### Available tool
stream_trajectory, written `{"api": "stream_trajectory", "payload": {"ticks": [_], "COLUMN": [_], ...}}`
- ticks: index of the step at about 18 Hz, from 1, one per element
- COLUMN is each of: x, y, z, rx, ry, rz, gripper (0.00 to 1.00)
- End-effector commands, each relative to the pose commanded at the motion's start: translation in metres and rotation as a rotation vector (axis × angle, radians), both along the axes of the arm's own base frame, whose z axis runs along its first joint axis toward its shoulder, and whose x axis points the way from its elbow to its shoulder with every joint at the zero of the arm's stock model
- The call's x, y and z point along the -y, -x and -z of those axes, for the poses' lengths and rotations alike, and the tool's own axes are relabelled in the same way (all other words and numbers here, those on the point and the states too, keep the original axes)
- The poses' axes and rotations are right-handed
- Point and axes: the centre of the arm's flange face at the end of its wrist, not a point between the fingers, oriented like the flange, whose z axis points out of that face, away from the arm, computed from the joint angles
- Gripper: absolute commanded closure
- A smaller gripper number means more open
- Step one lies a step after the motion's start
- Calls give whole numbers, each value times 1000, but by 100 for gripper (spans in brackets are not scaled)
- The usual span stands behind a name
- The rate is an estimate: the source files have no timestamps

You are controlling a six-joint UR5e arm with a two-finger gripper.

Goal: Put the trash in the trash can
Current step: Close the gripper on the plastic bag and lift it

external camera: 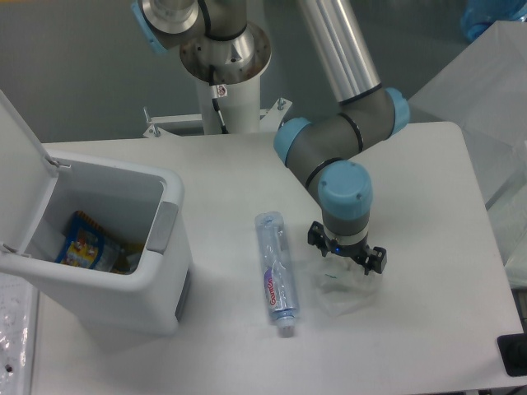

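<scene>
Hovering right over the wrapper, the gripper points straight down with its two fingers spread wide, one to each side of the crumpled plastic; nothing is held between them. The wrapper lies on the table, partly hidden under the gripper. Just to its left, apart from it, the bottle lies flat with its cap toward the table's near edge. Farther left stands the bin, lid swung up and open, with a blue-and-yellow packet visible inside.
</scene>
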Motion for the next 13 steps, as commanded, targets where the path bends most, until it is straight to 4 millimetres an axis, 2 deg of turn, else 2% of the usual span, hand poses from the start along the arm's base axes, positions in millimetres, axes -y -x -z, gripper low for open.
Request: {"api": "stream_trajectory", "payload": {"ticks": [1, 3, 9, 13], "x": [-1, -1, -3, -4], "y": [1, 2, 5, 17], "z": [-2, -2, -15, -37], "rx": [-1, 0, -16, -47], "ry": [-6, -8, -26, -48], "rz": [0, -1, 4, -3], "gripper": [52, 100, 100, 100]}}
